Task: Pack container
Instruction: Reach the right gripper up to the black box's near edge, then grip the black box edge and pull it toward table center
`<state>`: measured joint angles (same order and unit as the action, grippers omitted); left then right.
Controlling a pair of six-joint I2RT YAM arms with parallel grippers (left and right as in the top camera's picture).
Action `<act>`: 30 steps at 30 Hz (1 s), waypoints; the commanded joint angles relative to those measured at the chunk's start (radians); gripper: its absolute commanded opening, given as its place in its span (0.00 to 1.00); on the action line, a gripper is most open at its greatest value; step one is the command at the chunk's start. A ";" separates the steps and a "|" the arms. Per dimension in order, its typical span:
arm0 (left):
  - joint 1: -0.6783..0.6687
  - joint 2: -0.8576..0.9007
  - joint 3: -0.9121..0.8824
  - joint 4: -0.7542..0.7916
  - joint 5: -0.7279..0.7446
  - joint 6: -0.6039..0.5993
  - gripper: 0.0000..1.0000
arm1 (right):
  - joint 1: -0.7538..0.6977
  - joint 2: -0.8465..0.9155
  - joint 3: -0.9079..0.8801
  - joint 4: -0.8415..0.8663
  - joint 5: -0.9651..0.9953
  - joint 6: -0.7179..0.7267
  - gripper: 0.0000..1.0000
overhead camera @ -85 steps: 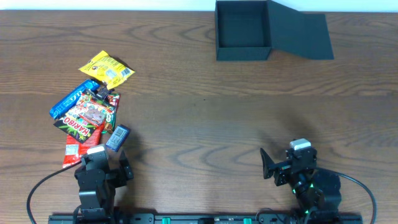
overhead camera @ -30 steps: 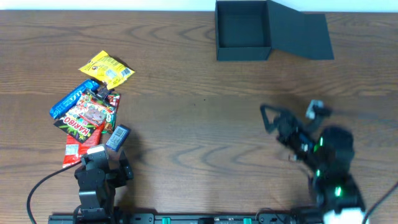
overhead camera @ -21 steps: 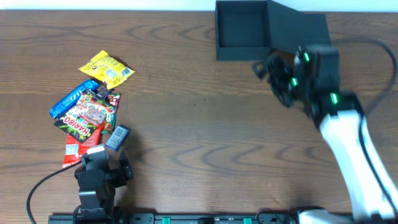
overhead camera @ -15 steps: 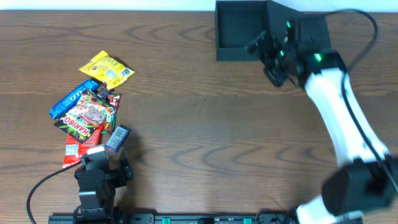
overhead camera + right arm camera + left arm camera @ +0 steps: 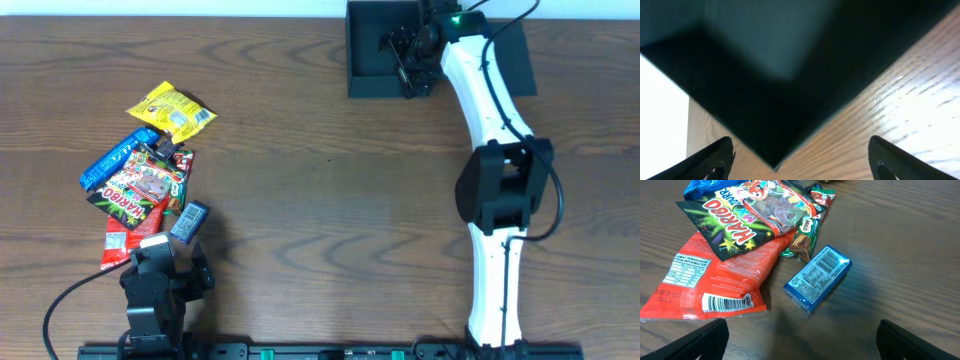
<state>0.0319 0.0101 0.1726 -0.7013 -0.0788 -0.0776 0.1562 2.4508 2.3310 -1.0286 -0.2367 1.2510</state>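
Hovering over container (image 5: 385, 86) (right jaws apart)

even bright light; right wrist view blurred, glare on table (image 5: 910, 115).

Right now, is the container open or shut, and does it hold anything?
Open: the container has its flap lid folded back to its right. No packet shows inside, though the right tool hides part of the floor.

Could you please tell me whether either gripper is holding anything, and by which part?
Nothing is held: the right gripper is open over the container, the left gripper open beside the snack packets.
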 commanded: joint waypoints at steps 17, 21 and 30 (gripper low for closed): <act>0.005 -0.006 -0.012 -0.004 -0.006 0.011 0.95 | -0.075 0.069 0.029 -0.059 0.026 0.023 0.43; 0.005 -0.006 -0.012 -0.004 -0.006 0.011 0.95 | -0.079 0.078 0.029 -0.064 0.024 0.014 0.32; 0.005 -0.006 -0.012 -0.004 -0.006 0.011 0.95 | -0.079 0.100 0.029 -0.068 0.018 0.011 0.08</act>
<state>0.0319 0.0101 0.1726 -0.7013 -0.0792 -0.0776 0.0818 2.5137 2.3447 -1.0920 -0.2287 1.2781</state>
